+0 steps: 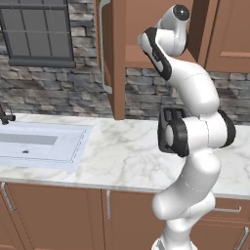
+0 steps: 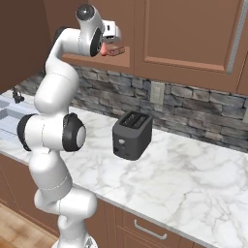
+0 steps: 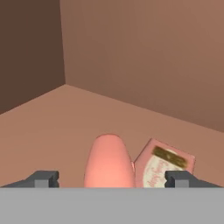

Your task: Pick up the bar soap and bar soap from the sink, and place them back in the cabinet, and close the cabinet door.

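Arm reaches up into the open cabinet (image 2: 97, 59). Gripper (image 3: 111, 179) sits just above the cabinet floor, jaws spread wide, one dark fingertip (image 3: 43, 178) far on one side and the other far on the opposite side, nothing pinched between them.

Hand view: two soaps lie on the reddish-brown shelf floor right under the hand. A rounded pink-orange bar soap (image 3: 109, 162) lies between the spread tips, not touched by either. Just beside it, touching or nearly so, a flat pinkish packaged bar soap (image 3: 164, 164) with a brown label strip, tilted at an angle, close to one fingertip. Cabinet back wall and side wall meet in a corner behind them.

Right base view: the hand sits at the cabinet's lower edge, with pinkish soap shapes (image 2: 114, 50) on the shelf lip right by it. Black toaster (image 2: 131, 134) stands on the marble counter (image 2: 193, 179) below, well apart from the hand.

Left base view: cabinet door (image 1: 108, 53) stands open, swung out edge-on, long silver bar handle (image 1: 102, 46) on it. Sink (image 1: 39, 144) at left in the counter; the basin shows only a small dark drain. Black faucet (image 1: 6, 116) at the far left edge. Window (image 1: 34, 31) above the sink.
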### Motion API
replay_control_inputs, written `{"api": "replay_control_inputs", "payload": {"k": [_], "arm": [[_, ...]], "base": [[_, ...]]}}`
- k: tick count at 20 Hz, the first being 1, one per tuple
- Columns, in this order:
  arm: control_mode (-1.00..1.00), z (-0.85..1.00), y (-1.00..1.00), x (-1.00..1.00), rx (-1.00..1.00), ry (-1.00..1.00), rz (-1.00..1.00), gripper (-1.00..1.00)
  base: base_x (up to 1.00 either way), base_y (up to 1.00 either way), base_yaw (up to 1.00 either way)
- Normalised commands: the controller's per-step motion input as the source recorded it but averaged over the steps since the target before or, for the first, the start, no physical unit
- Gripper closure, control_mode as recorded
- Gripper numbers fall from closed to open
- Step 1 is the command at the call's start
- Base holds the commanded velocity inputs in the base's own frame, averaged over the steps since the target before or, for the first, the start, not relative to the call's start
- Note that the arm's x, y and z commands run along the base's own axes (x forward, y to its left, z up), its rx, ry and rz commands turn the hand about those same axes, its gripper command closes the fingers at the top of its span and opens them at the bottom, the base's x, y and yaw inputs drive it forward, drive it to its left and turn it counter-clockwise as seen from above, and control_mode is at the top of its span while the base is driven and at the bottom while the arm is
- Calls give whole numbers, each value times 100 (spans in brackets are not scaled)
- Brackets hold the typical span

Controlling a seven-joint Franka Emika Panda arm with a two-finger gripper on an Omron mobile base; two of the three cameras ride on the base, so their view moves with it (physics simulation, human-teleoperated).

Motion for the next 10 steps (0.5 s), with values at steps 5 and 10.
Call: {"api": "replay_control_inputs", "payload": {"k": [5, 10], "arm": [[-100, -6, 0, -1, 0, 0, 0, -100], [-100, -23, 0, -12, 0, -2, 0, -100]], "base": [[0, 0, 0], [0, 0, 0]]}}
